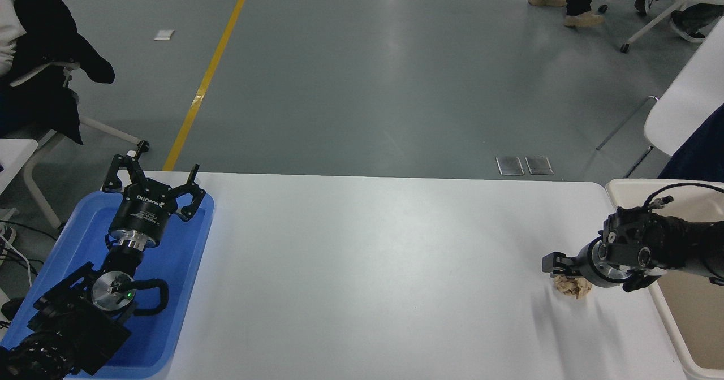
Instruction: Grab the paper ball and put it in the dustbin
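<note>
The paper ball (573, 287), a small tan crumpled wad, lies on the white table (367, 267) near its right edge. My right gripper (557, 270) comes in from the right, low over the table. It sits right over the ball and hides the ball's upper part. I cannot see how its jaws stand. The beige dustbin (696, 323) stands just past the table's right edge, under my right arm. My left gripper (153, 171) is parked open and empty over the blue tray at the lower left.
The shallow blue tray (169, 289) lies on the table's left end under my left arm. A chair with a dark jacket (51, 86) stands at the far left. A person's legs (565, 1) show at the top right.
</note>
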### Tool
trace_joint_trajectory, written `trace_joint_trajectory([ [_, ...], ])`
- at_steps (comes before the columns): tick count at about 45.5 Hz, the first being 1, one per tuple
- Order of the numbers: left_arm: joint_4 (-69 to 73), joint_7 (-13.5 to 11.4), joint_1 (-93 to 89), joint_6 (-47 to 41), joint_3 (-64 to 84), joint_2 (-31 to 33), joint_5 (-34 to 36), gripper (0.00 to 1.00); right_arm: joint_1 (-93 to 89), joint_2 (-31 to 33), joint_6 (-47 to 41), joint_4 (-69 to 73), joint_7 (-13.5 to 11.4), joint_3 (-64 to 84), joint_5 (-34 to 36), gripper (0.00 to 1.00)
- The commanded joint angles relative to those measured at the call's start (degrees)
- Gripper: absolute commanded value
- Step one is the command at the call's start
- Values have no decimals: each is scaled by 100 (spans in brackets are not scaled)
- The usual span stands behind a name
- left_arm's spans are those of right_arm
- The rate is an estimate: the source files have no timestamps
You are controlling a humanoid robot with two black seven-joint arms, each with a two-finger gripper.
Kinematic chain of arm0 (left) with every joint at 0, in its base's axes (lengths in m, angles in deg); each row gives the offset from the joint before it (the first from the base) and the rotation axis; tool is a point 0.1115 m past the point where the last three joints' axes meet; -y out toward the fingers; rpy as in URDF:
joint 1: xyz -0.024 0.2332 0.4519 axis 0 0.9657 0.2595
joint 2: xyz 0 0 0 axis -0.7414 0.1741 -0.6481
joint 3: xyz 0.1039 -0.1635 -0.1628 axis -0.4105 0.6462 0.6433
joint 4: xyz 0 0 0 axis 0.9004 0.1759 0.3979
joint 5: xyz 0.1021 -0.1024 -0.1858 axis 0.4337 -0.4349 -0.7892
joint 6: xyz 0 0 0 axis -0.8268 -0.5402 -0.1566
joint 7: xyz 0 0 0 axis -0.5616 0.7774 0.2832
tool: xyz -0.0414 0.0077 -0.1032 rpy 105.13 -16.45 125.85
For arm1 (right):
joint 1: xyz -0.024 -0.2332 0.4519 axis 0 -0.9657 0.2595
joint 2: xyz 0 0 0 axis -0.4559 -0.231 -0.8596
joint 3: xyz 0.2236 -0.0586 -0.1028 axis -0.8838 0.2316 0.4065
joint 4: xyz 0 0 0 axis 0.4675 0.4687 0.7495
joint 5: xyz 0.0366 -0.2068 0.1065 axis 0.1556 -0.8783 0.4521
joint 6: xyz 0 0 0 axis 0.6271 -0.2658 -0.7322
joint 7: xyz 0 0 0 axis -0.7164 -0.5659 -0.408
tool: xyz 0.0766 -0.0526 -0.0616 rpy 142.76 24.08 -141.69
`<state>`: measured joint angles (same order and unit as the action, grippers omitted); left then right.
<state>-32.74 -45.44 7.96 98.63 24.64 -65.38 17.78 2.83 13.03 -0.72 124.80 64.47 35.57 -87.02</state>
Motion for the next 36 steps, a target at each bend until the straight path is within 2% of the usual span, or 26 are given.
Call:
trace_joint_trajectory([
  [1,0,0,0,0,0,0,0,100,-251,-92,98,-192,4,-221,-14,100],
  [5,0,0,0,0,0,0,0,100,-278,-101,124,-210,4,-282,-32,99],
  [7,0,0,0,0,0,0,0,100,-304,-101,124,-210,-5,-300,-23,93],
  [13,0,0,0,0,0,0,0,100,-365,-83,168,-210,-22,-458,3,56],
  [21,0,0,0,0,0,0,0,100,-374,-48,238,-210,-40,-484,100,21],
  [24,0,0,0,0,0,0,0,100,-383,-48,212,-175,-40,-484,100,0],
  [32,0,0,0,0,0,0,0,100,-339,-4,142,-34,-49,-484,91,0],
  [36,0,0,0,0,0,0,0,100,-225,215,142,290,-49,-467,100,0],
])
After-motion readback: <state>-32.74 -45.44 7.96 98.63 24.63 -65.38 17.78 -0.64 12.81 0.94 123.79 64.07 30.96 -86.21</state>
